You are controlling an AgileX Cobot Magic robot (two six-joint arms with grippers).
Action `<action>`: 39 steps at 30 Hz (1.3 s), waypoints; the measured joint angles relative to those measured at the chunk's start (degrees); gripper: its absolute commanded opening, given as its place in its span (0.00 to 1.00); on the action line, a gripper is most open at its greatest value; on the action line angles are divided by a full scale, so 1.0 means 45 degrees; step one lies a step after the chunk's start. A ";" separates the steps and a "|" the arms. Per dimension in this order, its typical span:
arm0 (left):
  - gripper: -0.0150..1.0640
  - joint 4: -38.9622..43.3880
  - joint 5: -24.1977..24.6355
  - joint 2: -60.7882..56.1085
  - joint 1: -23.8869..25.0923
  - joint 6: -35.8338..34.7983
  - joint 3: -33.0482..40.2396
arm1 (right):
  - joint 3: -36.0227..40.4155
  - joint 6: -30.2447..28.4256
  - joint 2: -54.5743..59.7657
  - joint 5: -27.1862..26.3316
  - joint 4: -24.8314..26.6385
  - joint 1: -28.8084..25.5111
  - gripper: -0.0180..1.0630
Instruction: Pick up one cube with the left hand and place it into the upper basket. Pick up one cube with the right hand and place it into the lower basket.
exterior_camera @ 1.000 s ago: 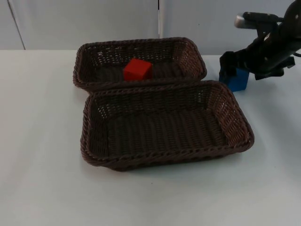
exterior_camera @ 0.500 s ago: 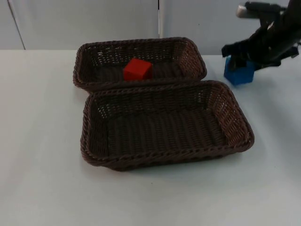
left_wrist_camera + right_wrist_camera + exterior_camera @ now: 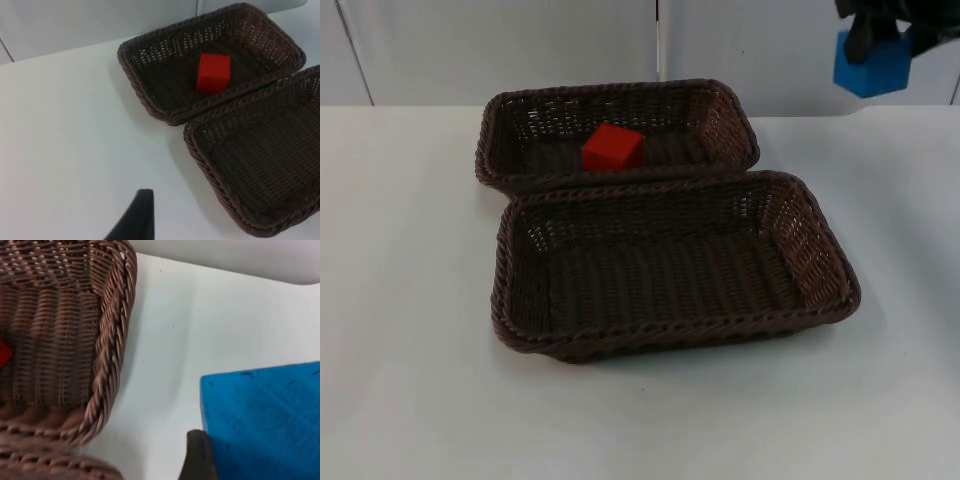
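Right end effector [image 3: 876, 40] is gripping the blue cube [image 3: 870, 68], lifted high at far right to clear the near basket's [image 3: 820, 250] rim. Red cube [image 3: 612, 147] sits in the far basket [image 3: 500, 160] (left end effector [image 3: 132, 220] waits, can't tell its state).

Right gripper [image 3: 876, 38] raised high at the upper right corner of the top view, well above the table, closed on a blue cube [image 3: 871, 70] that hangs just below the black fingers. Only the lowest part of that arm visible there, cut off by the frame's top edge. In the right wrist view, one black fingertip [image 3: 198, 456] pressed flat against the side of the same cube [image 3: 262, 420]. In the left wrist view, one black fingertip [image 3: 135, 220] of the left gripper, held above bare table and touching nothing.
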 measured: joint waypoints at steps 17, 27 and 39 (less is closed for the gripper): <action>0.93 0.0000 0.0000 0.0000 0.0000 0.0000 0.0000 | 0.0000 0.0000 -0.1356 0.2828 -0.0223 0.0024 0.02; 0.93 0.0000 0.0000 0.0000 0.0000 0.0000 0.0000 | 0.0000 -0.0314 -0.1431 0.3531 -0.0305 0.0534 0.02; 0.93 0.0000 0.0000 0.0000 0.0000 0.0000 0.0000 | 0.0000 -0.0545 -0.1431 0.3323 -0.0281 0.3286 0.02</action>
